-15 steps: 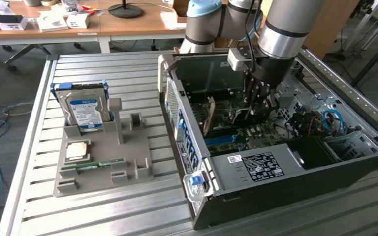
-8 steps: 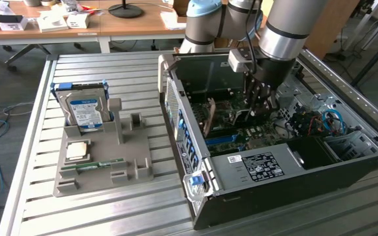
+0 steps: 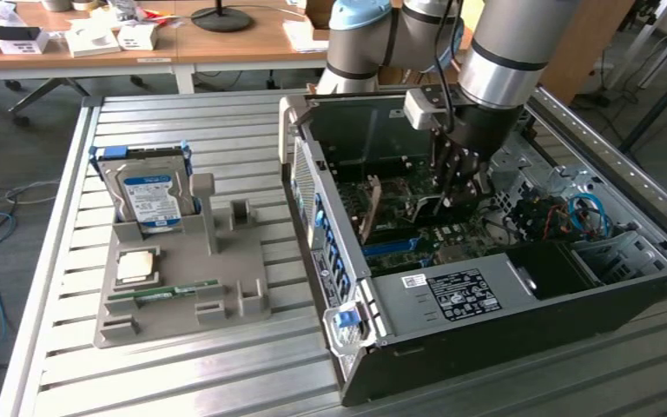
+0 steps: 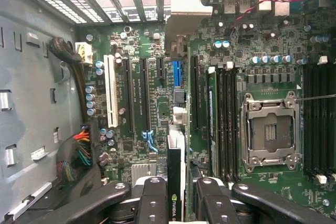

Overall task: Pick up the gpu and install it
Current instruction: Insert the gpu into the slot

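Note:
My gripper [image 3: 455, 193] reaches down into the open computer case [image 3: 519, 339] and is shut on the gpu [image 3: 371, 205]. The card is thin and dark, and its pale tan metal end points toward the case's rear wall. In the wrist view the gpu [image 4: 176, 182] runs edge-on between the two black fingers [image 4: 155, 198], with a green logo on its near end and its metal bracket [image 4: 186, 9] at the rear slot openings. It stands over the motherboard's expansion slots, between a short blue slot [image 4: 177, 73] and a long black slot [image 4: 195, 93]. Whether it touches a slot is hidden.
A grey holder [image 3: 235, 295] on the exterior view's left carries a silver hard drive [image 3: 154, 201], a CPU chip [image 3: 136, 265] and a green RAM stick [image 3: 177, 291]. Inside the case are an empty CPU socket [image 4: 270, 132], cable bundles [image 3: 583, 213] and a grey power supply [image 3: 455, 291].

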Controlling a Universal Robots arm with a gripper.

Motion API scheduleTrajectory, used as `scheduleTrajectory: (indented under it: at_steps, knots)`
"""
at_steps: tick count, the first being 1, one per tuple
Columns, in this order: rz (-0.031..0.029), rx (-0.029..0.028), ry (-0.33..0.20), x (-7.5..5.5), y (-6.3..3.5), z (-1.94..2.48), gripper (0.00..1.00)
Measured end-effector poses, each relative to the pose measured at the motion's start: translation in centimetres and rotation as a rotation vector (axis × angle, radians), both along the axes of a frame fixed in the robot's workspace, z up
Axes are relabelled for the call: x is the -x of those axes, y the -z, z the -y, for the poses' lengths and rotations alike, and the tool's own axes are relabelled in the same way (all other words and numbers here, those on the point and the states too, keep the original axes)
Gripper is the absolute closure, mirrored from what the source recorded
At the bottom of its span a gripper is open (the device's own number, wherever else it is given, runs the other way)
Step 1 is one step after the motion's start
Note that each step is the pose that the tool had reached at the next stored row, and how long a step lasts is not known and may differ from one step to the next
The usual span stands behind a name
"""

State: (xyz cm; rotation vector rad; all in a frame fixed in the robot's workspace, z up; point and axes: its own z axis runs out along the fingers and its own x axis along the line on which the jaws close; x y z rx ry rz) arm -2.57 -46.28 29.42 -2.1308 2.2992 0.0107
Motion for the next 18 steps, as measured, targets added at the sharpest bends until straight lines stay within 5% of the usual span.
scheduleTrajectory:
  at_steps: [18]
  knots:
    - [0.0, -0.0001, 0.0, 1.6, 0.88, 0.0, 0.74]
